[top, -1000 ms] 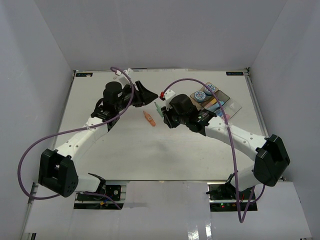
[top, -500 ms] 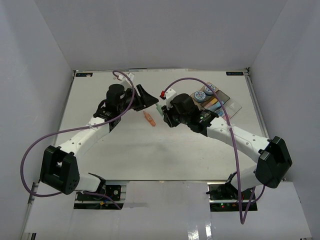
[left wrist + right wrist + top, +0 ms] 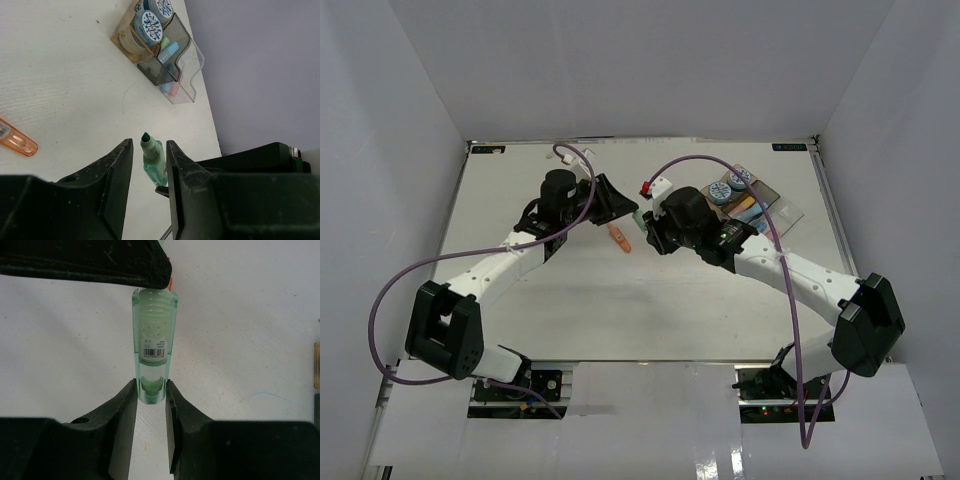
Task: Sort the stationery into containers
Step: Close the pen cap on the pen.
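Right pincer (image 3: 150,387) clamps green highlighter (image 3: 153,315); white label (image 3: 153,347) print unreadable. Left pincer (image 3: 149,152) straddles its tip, grip unclear.

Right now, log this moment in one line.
right claw: shut on green marker | left claw: open around its tip | orange marker: on table

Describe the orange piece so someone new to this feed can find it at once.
On the white table, find where the left gripper and right gripper meet near the middle. The orange piece lies flat just nearer the arm bases. It alone lies loose: the green piece is clamped in the right gripper, and the rest sit in the tinted trays at the far right.
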Available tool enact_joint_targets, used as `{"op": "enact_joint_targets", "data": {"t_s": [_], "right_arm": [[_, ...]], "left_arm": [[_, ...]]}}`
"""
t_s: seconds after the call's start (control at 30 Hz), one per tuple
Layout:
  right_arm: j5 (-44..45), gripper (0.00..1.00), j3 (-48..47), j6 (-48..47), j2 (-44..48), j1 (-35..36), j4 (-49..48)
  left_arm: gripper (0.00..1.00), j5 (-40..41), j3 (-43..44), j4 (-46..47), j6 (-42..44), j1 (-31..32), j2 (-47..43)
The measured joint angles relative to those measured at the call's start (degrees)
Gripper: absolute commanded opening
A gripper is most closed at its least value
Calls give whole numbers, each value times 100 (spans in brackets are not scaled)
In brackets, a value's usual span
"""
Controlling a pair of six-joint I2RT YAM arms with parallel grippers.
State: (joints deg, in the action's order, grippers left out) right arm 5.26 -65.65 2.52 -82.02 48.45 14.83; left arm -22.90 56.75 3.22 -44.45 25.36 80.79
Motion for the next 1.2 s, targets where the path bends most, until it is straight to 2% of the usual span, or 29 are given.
{"op": "enact_joint_targets", "data": {"t_s": [0.4,0.6,0.7,0.77,0.9,1.2], "right_arm": [[-85,30,44,0,109,0,-57],[-96,32,118,0,109,0,-136],[-98,36,212,-2,166,0,-243],[-98,43,317,0,245,0,-308],[-114,55,518,-42,409,4,-446],[-560,62,1036,-321,957,-151,-682]], "left_arm": [[31,4,138,0,0,74,146],[14,-2,166,26,-68,103,149],[7,0,177,28,-96,107,149],[5,-2,177,31,-116,107,149],[5,-2,177,55,-151,107,149],[5,-46,177,153,57,107,138]]}}
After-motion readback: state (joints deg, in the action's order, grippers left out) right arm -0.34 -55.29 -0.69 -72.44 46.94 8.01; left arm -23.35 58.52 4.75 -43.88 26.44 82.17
